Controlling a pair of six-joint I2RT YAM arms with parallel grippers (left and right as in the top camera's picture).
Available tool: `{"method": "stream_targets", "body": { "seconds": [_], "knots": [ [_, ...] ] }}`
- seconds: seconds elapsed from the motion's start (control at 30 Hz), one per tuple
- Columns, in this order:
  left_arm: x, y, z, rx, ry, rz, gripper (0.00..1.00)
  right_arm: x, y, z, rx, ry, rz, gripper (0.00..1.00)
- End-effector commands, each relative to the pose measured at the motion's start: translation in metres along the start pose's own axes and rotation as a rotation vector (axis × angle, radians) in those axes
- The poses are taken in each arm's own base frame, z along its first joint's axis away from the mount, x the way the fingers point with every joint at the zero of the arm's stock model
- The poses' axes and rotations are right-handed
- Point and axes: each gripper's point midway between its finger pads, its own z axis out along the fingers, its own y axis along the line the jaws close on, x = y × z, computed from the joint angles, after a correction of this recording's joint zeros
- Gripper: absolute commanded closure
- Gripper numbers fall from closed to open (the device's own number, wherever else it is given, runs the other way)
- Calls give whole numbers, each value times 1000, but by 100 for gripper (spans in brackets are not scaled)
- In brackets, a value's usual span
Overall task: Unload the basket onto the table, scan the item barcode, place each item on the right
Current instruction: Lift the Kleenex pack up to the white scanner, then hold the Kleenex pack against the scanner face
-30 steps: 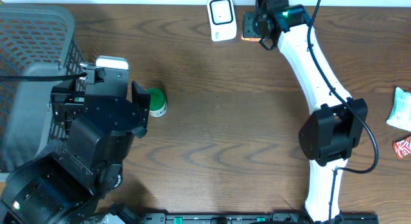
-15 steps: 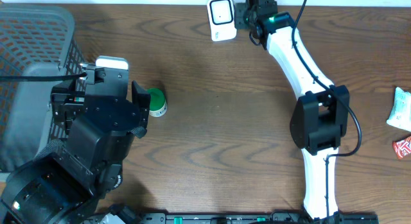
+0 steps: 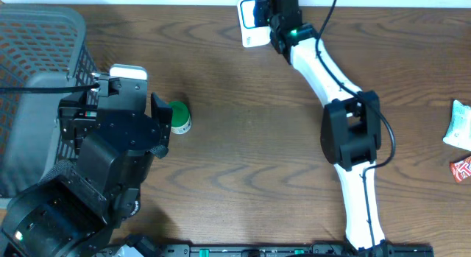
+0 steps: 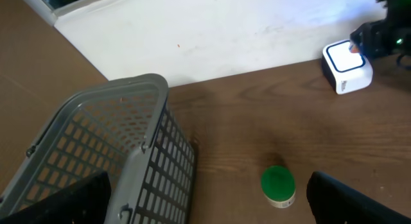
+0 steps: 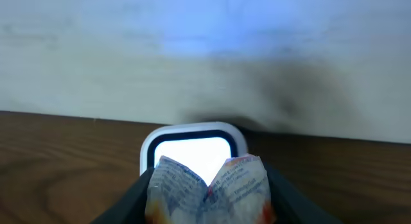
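The item, a crinkled white and orange printed packet [image 5: 209,189], is pinched between the fingers of my right gripper [image 5: 209,203], which is shut on it. It is held upright just in front of the white barcode scanner [image 5: 192,146], whose window glows bright. From overhead, the right gripper [image 3: 276,18] hangs at the table's far edge, partly covering the scanner [image 3: 249,37], and the packet is hidden under it. My left gripper [image 4: 209,201] stands wide open and holds nothing, near the front left.
A small jar with a green lid [image 3: 179,115] lies on the wood beside the left gripper's right finger, also in the left wrist view [image 4: 277,184]. A grey mesh basket [image 3: 37,58] fills the left side. Two packets [image 3: 458,124] [image 3: 461,169] lie at the right edge.
My right arm has swung left along the far edge, carrying the packet from beside the scanner to right in front of it. The left arm has not moved.
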Motion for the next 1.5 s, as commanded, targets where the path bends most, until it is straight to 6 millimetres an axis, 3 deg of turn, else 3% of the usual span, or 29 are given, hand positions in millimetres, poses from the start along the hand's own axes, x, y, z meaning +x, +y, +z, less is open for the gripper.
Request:
{"method": "stream_targets", "body": {
  "seconds": [0.0,0.1,0.3,0.5,0.73,0.9,1.2,1.3,1.47],
  "knots": [
    [-1,4,0,-23,-2,4,2,20,5,17,1,3,2,59],
    [-1,4,0,-23,-2,4,2,33,5,30,-5,-15,7,60],
    [-1,4,0,-23,-2,4,2,36,5,39,-10,-57,29,58],
    [-1,4,0,-23,-2,4,2,27,7,39,-18,-91,33,59],
    [-1,4,0,-23,-2,4,2,3,11,34,-29,-143,38,60],
    [-1,4,0,-23,-2,4,2,-8,3,32,19,-188,46,62],
    [-1,4,0,-23,-2,4,2,-5,4,32,16,-171,36,64],
    [-1,4,0,-23,-2,4,2,-9,9,23,11,-132,26,64],
    [-1,4,0,-23,-2,4,2,-37,3,-34,49,8,-1,65]
  ]
}}
